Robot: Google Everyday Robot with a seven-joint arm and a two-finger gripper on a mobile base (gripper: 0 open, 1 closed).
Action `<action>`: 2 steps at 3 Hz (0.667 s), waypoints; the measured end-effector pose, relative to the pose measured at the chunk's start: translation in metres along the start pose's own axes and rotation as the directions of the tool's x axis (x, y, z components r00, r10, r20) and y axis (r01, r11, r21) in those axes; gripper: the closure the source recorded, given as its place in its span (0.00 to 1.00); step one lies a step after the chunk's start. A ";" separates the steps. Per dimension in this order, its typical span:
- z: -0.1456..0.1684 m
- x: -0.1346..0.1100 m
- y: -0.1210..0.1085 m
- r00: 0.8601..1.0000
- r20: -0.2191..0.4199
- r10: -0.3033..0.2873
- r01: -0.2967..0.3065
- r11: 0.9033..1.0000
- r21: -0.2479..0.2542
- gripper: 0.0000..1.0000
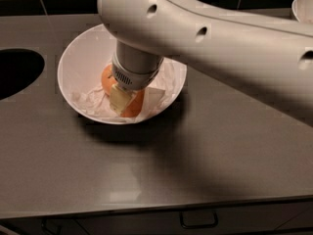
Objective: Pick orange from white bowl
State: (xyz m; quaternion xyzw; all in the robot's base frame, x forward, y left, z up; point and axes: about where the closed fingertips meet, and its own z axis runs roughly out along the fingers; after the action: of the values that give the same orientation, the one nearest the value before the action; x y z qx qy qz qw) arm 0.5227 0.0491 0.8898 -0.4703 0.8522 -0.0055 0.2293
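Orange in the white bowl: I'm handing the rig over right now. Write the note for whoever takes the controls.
Gripper: down inside the white bowl, right at the orange. It does not have a grip yet.
Orange: in the bowl, on the crumpled paper, partly hidden by the arm. It has not been lifted out.
Bowl: on the grey counter, upright.
Done: the approach and the descent into the bowl.
Left: close the gripper, then lift the orange clear of the bowl rim.
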 end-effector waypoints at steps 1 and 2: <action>0.000 0.000 0.000 1.000 0.000 0.000 0.000 1.000 0.000 0.30; 0.001 0.011 0.000 1.000 -0.007 0.025 -0.025 1.000 -0.002 0.30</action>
State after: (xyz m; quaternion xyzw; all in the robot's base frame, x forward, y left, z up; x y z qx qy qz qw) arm 0.5177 0.0403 0.8848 -0.4597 0.8588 -0.0034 0.2260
